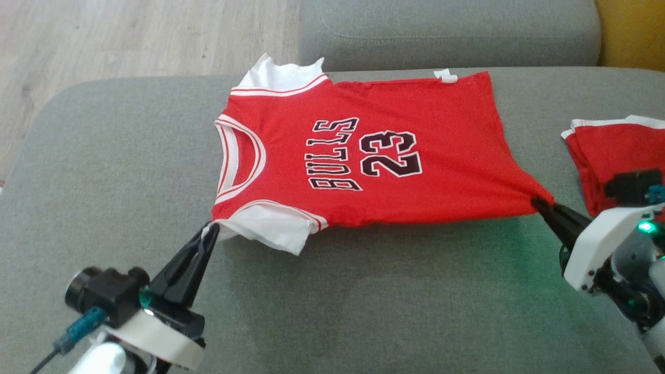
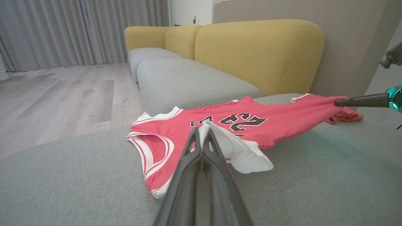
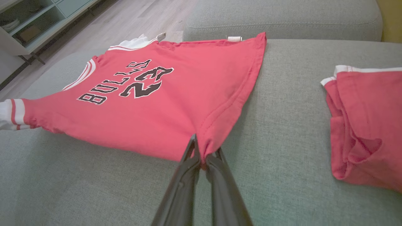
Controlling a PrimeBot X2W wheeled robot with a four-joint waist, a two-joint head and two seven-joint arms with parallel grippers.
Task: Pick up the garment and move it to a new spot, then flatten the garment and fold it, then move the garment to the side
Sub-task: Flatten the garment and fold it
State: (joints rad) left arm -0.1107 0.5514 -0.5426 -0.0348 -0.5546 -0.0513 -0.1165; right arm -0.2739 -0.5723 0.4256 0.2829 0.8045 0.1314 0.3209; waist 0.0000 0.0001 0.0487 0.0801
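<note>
The garment (image 1: 363, 166) is a red jersey with white sleeves and black "BULLS 23" lettering, spread on a grey sofa seat, collar to the left. My left gripper (image 1: 210, 231) is shut on the near white sleeve (image 2: 238, 147), pinching its edge. My right gripper (image 1: 537, 202) is shut on the garment's near hem corner (image 3: 204, 147) at the right. The near edge of the jersey (image 3: 132, 106) is stretched taut between the two grippers and lifted slightly off the cushion. In the left wrist view the right gripper (image 2: 337, 102) shows at the far right.
A second red garment (image 1: 608, 156), folded, lies on the grey seat (image 1: 363, 301) to the right of the jersey (image 3: 367, 125). Another grey cushion (image 1: 447, 31) sits behind. Wooden floor (image 1: 130, 36) lies beyond the seat's left edge. Yellow sofa backs (image 2: 257, 53) stand at the right.
</note>
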